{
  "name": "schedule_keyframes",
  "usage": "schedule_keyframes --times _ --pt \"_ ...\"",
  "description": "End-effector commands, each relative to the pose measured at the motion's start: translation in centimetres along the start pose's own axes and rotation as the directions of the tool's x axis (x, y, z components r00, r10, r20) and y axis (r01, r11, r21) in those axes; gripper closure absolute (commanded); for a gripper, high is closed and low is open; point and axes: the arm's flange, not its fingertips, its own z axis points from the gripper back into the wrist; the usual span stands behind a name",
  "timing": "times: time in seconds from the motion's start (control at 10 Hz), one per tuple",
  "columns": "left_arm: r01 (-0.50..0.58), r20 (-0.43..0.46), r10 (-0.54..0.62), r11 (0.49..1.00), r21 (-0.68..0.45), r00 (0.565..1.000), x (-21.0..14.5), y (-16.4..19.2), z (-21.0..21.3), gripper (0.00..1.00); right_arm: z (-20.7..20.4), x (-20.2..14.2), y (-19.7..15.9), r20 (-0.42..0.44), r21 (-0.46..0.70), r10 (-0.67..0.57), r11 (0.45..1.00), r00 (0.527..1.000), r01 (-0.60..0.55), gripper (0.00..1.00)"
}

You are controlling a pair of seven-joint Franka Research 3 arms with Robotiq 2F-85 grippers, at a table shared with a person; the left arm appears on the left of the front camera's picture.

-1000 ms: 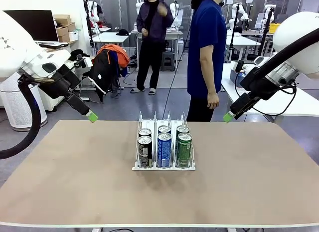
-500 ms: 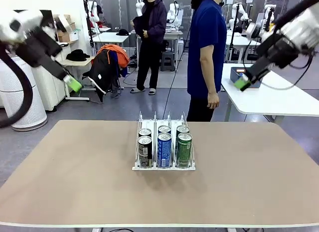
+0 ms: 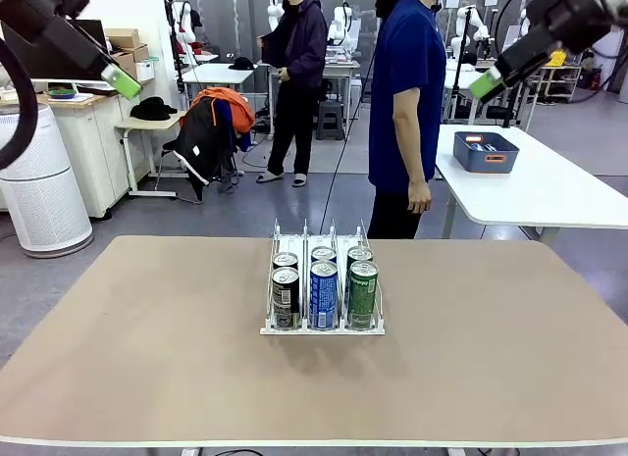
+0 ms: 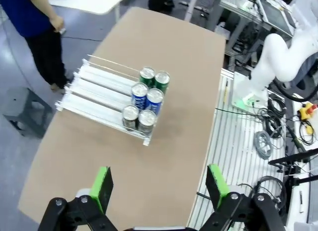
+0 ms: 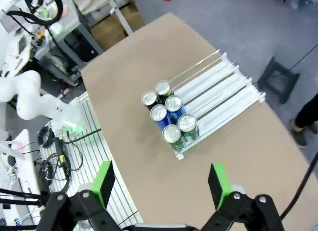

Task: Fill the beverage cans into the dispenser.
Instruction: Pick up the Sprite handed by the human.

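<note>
I see six slim cylindrical cans [image 3: 323, 294] with silver tops and glossy black, blue and green sides. They stand two deep at the near end of the white three-lane dispenser [image 4: 99, 89], with thin wire dividers between them. It sits mid-bench [image 3: 147, 338] on the matte tan board. My left end effector [image 4: 160, 184] and right end effector [image 5: 161, 182] hang high above, green pads spread apart, gripping nothing.

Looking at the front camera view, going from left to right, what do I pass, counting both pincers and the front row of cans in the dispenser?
left pincer → front black can → front blue can → front green can → right pincer
</note>
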Motion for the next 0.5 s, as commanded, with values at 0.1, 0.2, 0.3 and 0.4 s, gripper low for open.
schedule_keyframes --times 0.1,0.2,0.3,0.4 --pt "-0.023 0.012 0.022 0.996 0.091 1.0 -1.2 -0.1 0.3 0.0 1.8 1.3 0.4 0.04 -0.132 0.057 0.99 0.998 -0.052 0.0" --pt "-0.036 0.013 0.035 0.996 0.076 0.999 -1.4 0.1 0.0 0.0 2.3 1.7 0.4 0.047 -0.187 0.103 0.978 0.994 -0.093 0.0" --pt "-0.039 0.002 0.039 0.998 0.053 0.999 -1.7 0.5 -0.6 0.0 2.5 1.7 0.2 0.046 -0.201 0.133 0.972 0.99 -0.121 0.0" --pt "-0.057 -0.011 0.057 0.997 0.052 0.998 -2.4 0.5 -1.5 0.0 2.1 1.4 -0.4 0.03 -0.22 0.156 0.965 0.987 -0.146 0.0"
